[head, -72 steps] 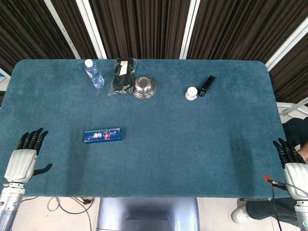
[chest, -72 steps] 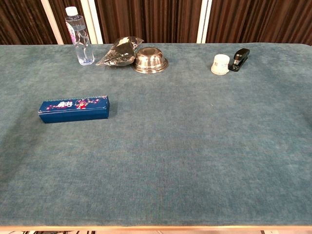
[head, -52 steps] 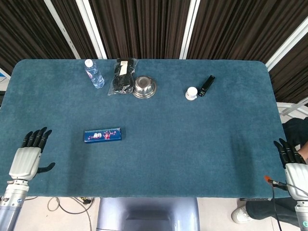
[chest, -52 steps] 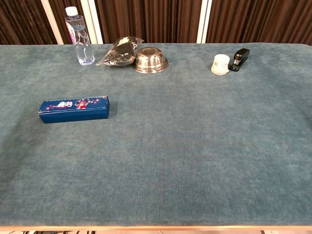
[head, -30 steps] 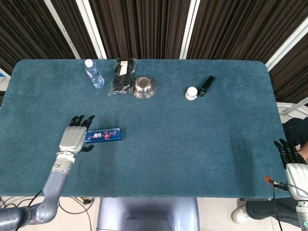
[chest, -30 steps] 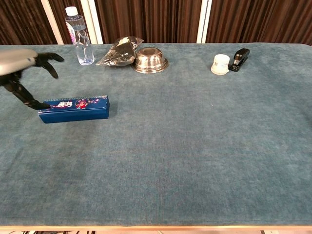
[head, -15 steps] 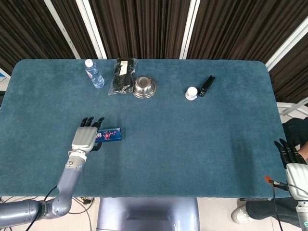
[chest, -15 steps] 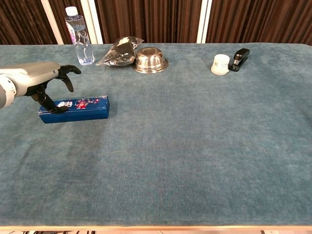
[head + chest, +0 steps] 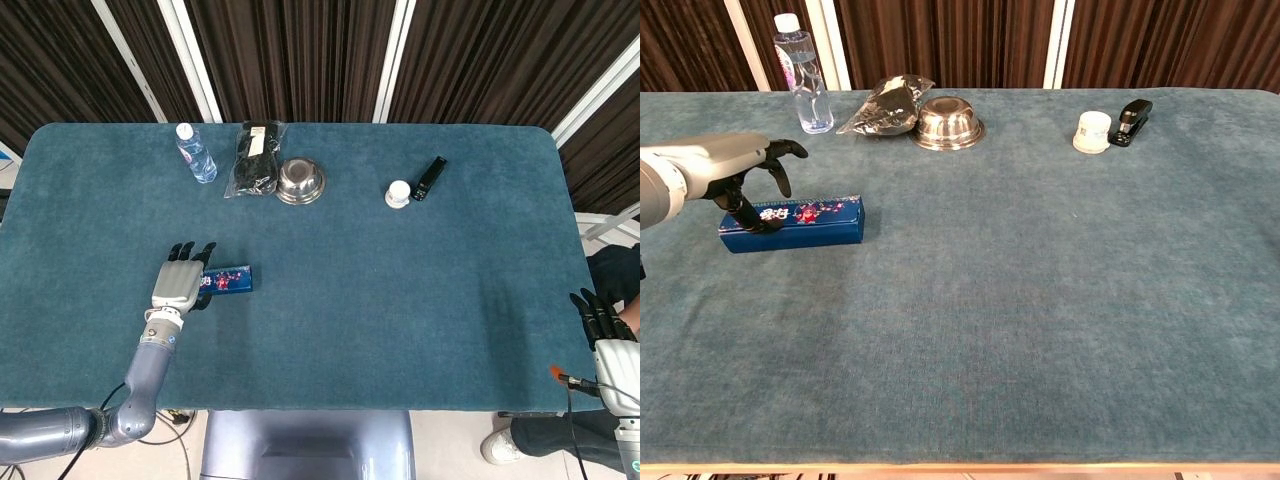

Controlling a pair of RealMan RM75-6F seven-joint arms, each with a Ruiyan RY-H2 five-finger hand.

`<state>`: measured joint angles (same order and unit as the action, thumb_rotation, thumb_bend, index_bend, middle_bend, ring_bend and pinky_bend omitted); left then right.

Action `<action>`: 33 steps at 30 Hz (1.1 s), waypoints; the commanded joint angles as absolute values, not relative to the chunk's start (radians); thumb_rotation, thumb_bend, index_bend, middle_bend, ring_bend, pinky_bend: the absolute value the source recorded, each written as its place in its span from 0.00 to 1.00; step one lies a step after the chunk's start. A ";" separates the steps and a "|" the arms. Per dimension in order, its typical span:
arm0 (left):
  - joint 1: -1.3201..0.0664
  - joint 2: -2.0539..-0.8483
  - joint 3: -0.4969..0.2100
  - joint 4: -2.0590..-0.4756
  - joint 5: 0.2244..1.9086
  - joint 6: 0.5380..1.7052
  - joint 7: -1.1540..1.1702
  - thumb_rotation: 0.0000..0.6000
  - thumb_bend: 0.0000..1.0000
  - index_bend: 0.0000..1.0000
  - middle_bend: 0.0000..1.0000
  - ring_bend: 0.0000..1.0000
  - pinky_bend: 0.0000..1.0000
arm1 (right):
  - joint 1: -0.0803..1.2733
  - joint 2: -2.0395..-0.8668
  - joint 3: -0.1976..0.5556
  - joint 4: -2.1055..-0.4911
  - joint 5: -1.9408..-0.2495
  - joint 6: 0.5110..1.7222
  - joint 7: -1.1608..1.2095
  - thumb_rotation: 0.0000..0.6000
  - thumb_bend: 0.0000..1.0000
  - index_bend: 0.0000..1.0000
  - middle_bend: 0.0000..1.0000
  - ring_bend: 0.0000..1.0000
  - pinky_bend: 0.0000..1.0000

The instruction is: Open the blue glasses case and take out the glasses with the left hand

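Along the far edge of the table [image 9: 400,300]: water bottle [image 9: 195,153], black packet [image 9: 255,158], steel bowl [image 9: 300,181], white jar [image 9: 398,193] touching a black stapler [image 9: 430,178].

The surface [image 9: 420,300] carries one blue glasses case [image 9: 228,279], one water bottle [image 9: 195,152], one black packet [image 9: 255,158], one steel bowl [image 9: 300,181], one white jar [image 9: 398,193] and one black stapler [image 9: 430,178].

Head view looks steeply down over the whole table [image 9: 400,300]; chest view faces across it, lower, seemingly nearer.
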<state>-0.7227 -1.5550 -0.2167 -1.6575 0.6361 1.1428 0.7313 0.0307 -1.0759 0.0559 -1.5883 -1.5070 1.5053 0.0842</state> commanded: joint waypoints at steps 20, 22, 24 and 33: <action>-0.739 -1.560 -0.190 -1.640 0.629 1.145 0.712 1.00 0.36 0.07 0.30 0.00 0.03 | 0.030 -1.075 0.056 -1.589 -1.506 1.505 0.084 1.00 0.13 0.00 0.00 0.00 0.21; -0.740 -1.561 -0.189 -1.640 0.629 1.147 0.710 1.00 0.36 0.07 0.30 0.00 0.03 | 0.030 -1.075 0.056 -1.590 -1.507 1.505 0.084 1.00 0.13 0.00 0.00 0.00 0.21; -0.741 -1.561 -0.188 -1.639 0.628 1.148 0.710 1.00 0.36 0.07 0.30 0.00 0.03 | 0.030 -1.075 0.056 -1.590 -1.507 1.506 0.084 1.00 0.13 0.00 0.00 0.00 0.21; -0.746 -1.566 -0.183 -1.630 0.622 1.149 0.707 1.00 0.37 0.08 0.31 0.00 0.03 | 0.030 -1.075 0.056 -1.590 -1.506 1.506 0.085 1.00 0.13 0.00 0.00 0.00 0.21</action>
<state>-0.7461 -1.5656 -0.1828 -1.6297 0.6225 1.1491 0.7067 0.0300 -1.0749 0.0560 -1.5899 -1.5062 1.5057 0.0846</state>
